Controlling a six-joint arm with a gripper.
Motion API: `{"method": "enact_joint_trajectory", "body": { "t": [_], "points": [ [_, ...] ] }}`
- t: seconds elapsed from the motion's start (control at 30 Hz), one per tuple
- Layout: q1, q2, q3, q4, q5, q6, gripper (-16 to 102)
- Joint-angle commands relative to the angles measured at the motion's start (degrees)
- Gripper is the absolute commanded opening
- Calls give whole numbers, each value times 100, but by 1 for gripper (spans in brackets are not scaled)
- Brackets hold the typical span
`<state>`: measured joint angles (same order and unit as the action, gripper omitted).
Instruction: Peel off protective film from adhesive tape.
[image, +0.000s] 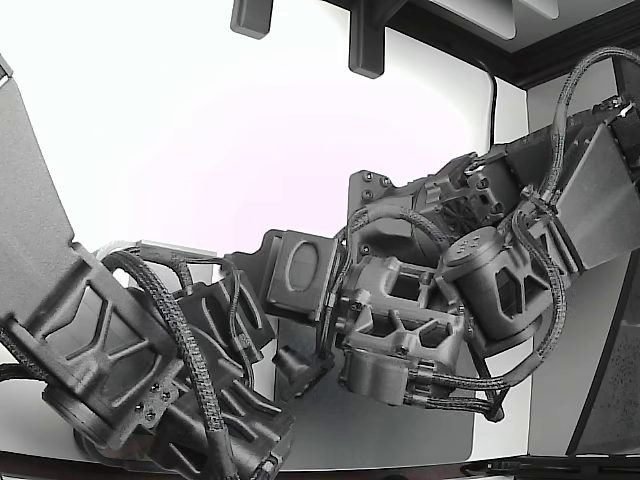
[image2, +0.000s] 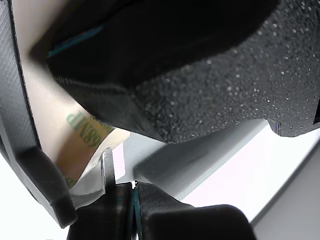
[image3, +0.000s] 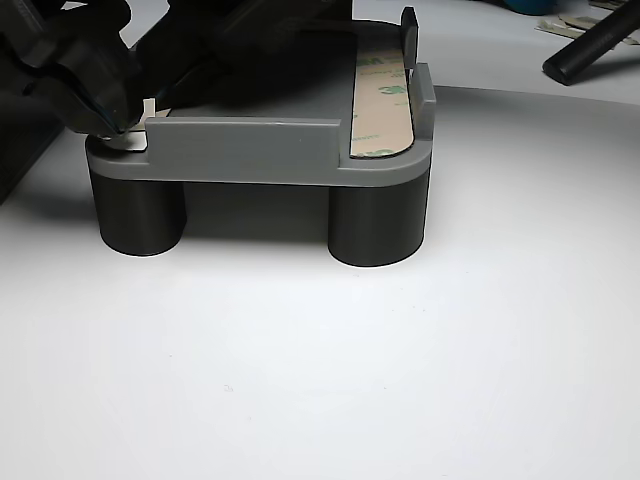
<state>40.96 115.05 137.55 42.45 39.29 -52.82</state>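
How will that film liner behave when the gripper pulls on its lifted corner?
The liner probably bends easily: its corner already curls up thin beside the gripper. It looks very light. The gray fixture on two stout legs likely stays put.

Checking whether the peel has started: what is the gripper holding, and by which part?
The gripper pinches the lifted corner of the protective film at one end of the grey fixture.

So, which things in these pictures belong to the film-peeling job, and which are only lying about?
Belong to the job:
- gripper, its tips at a lifted film corner
- tape liner with green print
- second taped strip
- grey fixture on round legs

Lying about:
- black rod on the table behind
- small scraps near it, too small to identify
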Motion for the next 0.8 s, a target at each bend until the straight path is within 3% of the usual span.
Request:
{"method": "enact_joint_trajectory", "body": {
  "t": [0.0,0.77],
  "points": [
    [-35,70,-185,18,26,9,-12],
    [-35,97,141,-281,88,-53,-12]
  ]
}}
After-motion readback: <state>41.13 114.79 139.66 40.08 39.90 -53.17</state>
